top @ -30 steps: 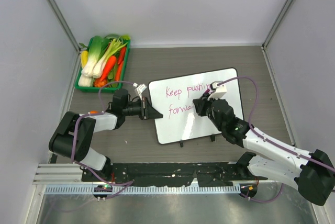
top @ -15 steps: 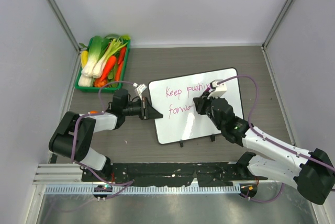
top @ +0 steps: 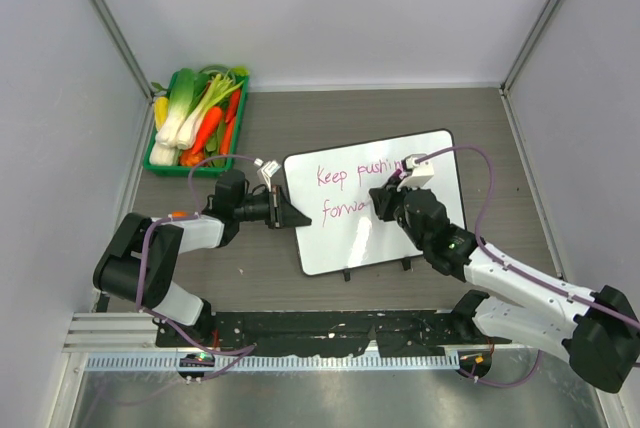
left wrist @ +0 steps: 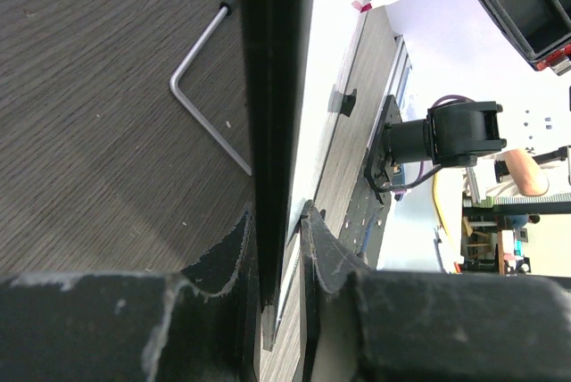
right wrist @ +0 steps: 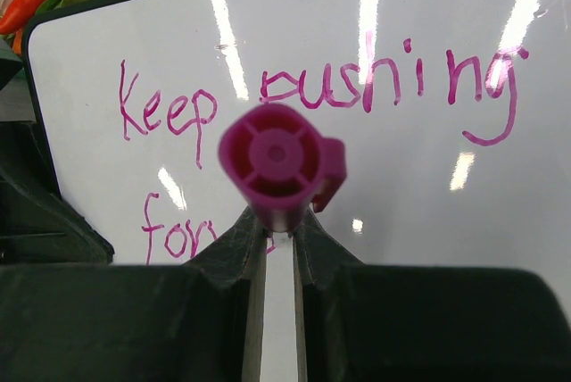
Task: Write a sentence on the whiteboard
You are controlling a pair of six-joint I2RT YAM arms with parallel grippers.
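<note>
- Whiteboard [top: 345, 243] lay skewed on the middle of the table [top: 400, 118], between the two arms, with its two black clips [top: 347, 275] on the near edge.
- At the far left, a green tray [top: 163, 164] of vegetables sat well apart from the board and played no part in the job.
- The left gripper [top: 288, 216] was clamped on the board's left edge. The wrist view showed the rim pinched between its fingers, apparently to steady the board.
- In magenta ink, "Keep pushing" filled the upper line. A second line started at the left below it and read roughly "forwa".
- The right gripper [top: 385, 203] was closed on a magenta marker [right wrist: 272, 157], held at the end of that second line. Whether the tip touched the board could not be told.
- Most of the sentence seemed done. The last word looked unfinished, so at least a letter or two was left to write.
</note>
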